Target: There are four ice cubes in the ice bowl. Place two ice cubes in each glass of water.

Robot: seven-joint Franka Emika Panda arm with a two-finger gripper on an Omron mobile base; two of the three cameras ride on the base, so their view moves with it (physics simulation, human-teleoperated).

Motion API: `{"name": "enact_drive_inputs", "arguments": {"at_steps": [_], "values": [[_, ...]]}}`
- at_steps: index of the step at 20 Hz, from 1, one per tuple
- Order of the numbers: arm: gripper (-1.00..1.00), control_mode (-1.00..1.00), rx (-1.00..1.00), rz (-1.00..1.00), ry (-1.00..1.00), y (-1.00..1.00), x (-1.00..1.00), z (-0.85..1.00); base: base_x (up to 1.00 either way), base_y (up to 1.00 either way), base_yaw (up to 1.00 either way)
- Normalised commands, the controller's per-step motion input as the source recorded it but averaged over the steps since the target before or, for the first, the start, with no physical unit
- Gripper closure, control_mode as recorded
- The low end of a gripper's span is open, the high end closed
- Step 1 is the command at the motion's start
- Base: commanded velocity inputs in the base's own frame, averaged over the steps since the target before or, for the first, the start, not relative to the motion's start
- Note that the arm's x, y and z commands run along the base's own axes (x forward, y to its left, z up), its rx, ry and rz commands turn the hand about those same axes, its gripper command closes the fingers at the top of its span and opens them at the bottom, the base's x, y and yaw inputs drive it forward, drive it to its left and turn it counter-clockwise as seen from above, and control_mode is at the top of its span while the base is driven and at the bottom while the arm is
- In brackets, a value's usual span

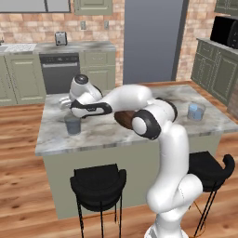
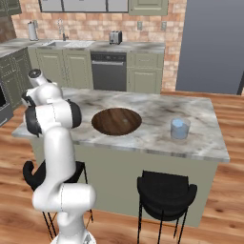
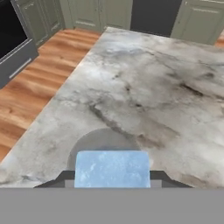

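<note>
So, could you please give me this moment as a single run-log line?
phase: carry | gripper: shut on ice cube | position: above left glass | right glass: holds ice | ice bowl: looks empty

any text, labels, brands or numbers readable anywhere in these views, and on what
None can be read. The ice cube held in the gripper, the glasses, the ice bowl, the marble island counter, the dishwasher and the toaster all show blank surfaces.

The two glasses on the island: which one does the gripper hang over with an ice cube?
The glass at the island's left end, right below the gripper. The other glass stands far off at the right end, past the wooden bowl.
</note>
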Motion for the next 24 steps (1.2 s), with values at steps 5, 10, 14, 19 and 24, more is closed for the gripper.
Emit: {"name": "enact_drive_inputs", "arguments": {"at_steps": [5,10,14,19,24], "values": [[1.00,-1.00,0.00,0.00,0.04,0.00,0.21,-0.19,0.00,0.00,0.00],[1.00,-1.00,0.00,0.00,0.07,0.07,0.03,-0.25,0.00,0.00,0.00],[1.00,-1.00,0.00,0.00,0.01,0.20,0.06,-0.07,0.00,0.00,0.00],[1.00,-1.00,0.00,0.00,0.00,0.08,0.11,-0.01,0.00,0.00,0.00],[1.00,-1.00,-0.01,0.00,0.00,0.00,0.11,0.00,0.00,0.00,0.00]]}}
